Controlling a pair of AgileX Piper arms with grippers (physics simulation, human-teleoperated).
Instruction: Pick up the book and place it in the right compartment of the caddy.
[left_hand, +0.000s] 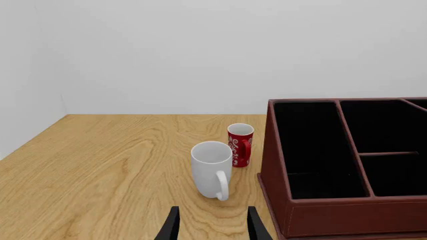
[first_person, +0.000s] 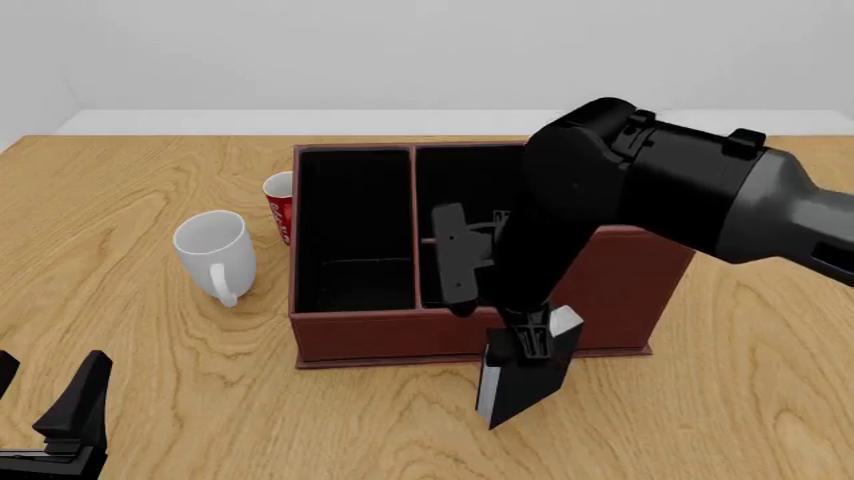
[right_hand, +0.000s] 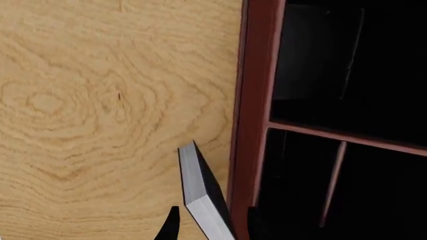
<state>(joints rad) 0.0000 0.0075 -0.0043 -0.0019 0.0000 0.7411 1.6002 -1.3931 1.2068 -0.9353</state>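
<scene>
Left gripper (first_person: 54, 420) idle and parted nearest, book (first_person: 523, 385) between right gripper's open fingers just before caddy (first_person: 400, 335), liable to snag the tall wall short of right compartment (first_person: 514, 180).

2 mugs (first_person: 216, 255) left of caddy (first_person: 400, 335)

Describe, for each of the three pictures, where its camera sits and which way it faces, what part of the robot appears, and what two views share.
Front view: fixed above and behind the arms, looking forward and down at the table, the caddy, and the right pincer open at the book.
Left wrist view: behind the left pincer, facing the white mug, red mug and caddy; only its fingertips show.
Right wrist view: behind the right pincer, looking down past the book at the caddy's wall.
Shared: the front and left wrist views both show the mugs.
</scene>
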